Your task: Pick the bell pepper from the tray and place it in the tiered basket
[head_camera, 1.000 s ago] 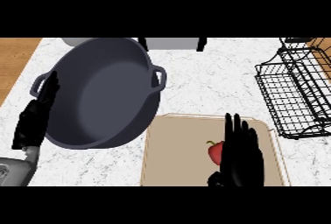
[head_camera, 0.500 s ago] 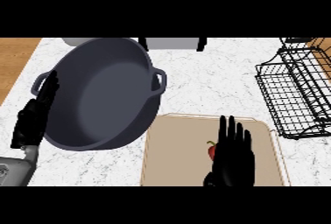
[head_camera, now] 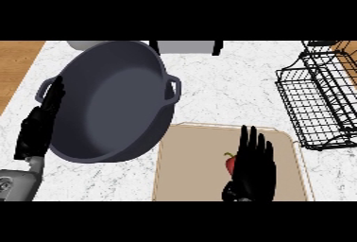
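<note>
On the tray (head_camera: 195, 189), the red bell pepper (head_camera: 231, 163) peeks out at nine o'clock of the right robot hand (head_camera: 252, 165), fingers straight and open above it; tiered basket (head_camera: 317, 106) waits toward one o'clock.

We see the bell pepper (head_camera: 231, 163), red with a small green stem at its top, lying on the beige tray (head_camera: 188, 165) near the tray's middle; only its left part shows. The tray sits flat on the near part of the desk (head_camera: 230, 85), rectangular with rounded corners and a low rim. The tiered basket (head_camera: 317, 101), of black wire mesh, stands at the far right, well apart from the pepper.
</note>
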